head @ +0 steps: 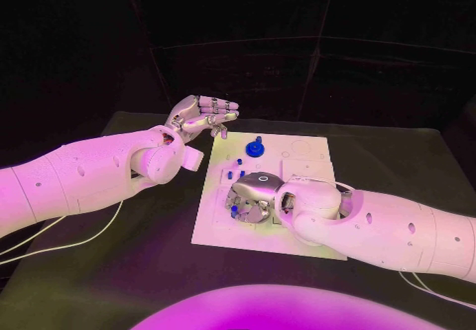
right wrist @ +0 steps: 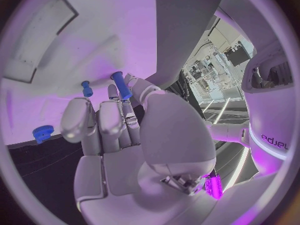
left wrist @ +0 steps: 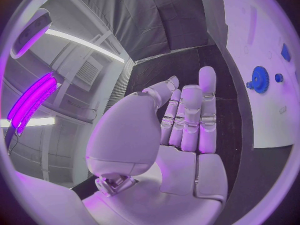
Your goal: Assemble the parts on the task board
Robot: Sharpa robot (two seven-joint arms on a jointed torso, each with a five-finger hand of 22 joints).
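The white task board (head: 298, 161) lies in the middle of the black table. My right hand (head: 253, 196) is raised over the board's left-middle part and is opening, with a blue peg (right wrist: 120, 85) close by its fingers. A second blue peg (right wrist: 86, 88) stands on the board close by. A blue gear (head: 256, 147) sits near the board's far edge, with small blue pegs (head: 239, 162) just in front of it. My left hand (head: 203, 113) is raised off the board's far left corner, fingers stretched side by side, holding nothing. The gear (left wrist: 260, 79) is also seen from the left wrist.
Bare black table (head: 139, 254) surrounds the board on all sides. My right forearm (head: 397, 230) lies over the board's near right corner. White cables (head: 60, 240) trail on the table at the left.
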